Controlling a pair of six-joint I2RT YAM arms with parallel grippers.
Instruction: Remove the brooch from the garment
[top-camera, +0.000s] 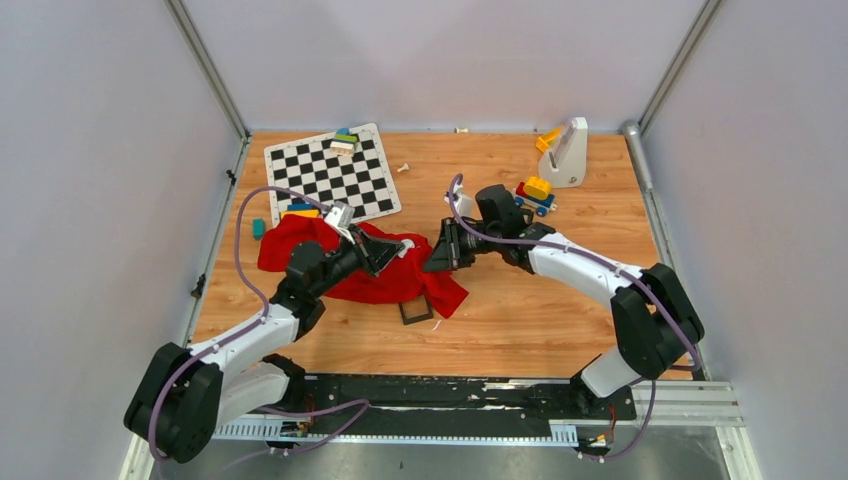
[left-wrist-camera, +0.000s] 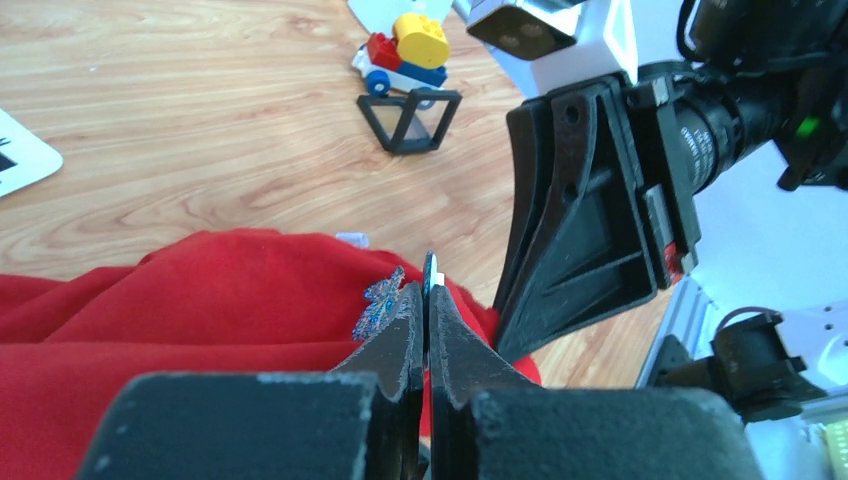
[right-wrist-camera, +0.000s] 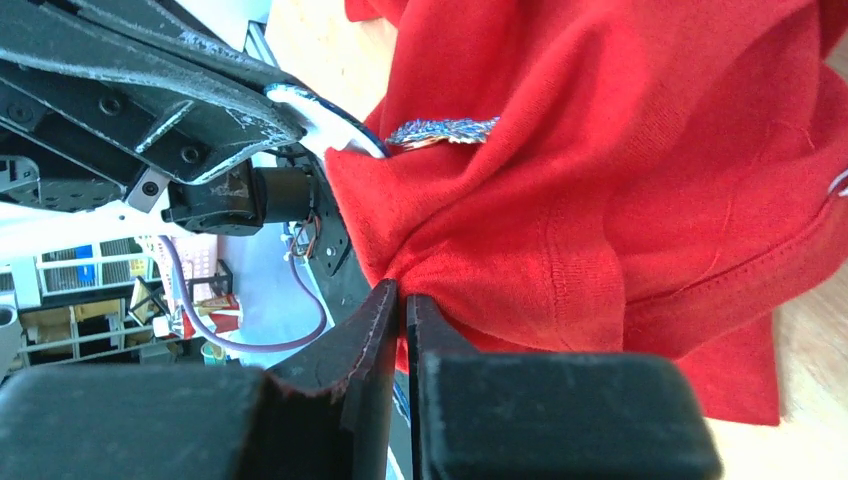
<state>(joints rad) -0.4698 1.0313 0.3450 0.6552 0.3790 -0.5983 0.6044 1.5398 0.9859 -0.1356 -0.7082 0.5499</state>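
The red garment (top-camera: 370, 270) lies bunched on the wooden table, left of centre. The brooch (left-wrist-camera: 383, 300) is a small blue glittery piece on a raised fold of the cloth; it also shows in the right wrist view (right-wrist-camera: 440, 131). My left gripper (left-wrist-camera: 428, 298) is shut on a thin white, blue-edged part (right-wrist-camera: 330, 120) right beside the glittery piece. My right gripper (right-wrist-camera: 402, 295) is shut on a fold of the garment (right-wrist-camera: 600, 200) just below the brooch. The two grippers (top-camera: 385, 250) (top-camera: 440, 255) face each other, close together, over the cloth's right edge.
A chessboard (top-camera: 330, 175) with small blocks lies at the back left. A toy block car (top-camera: 535, 193) and a white stand (top-camera: 568, 152) are at the back right. A black square frame (top-camera: 416, 312) lies in front of the garment. A teal block (top-camera: 258, 228) sits left of it.
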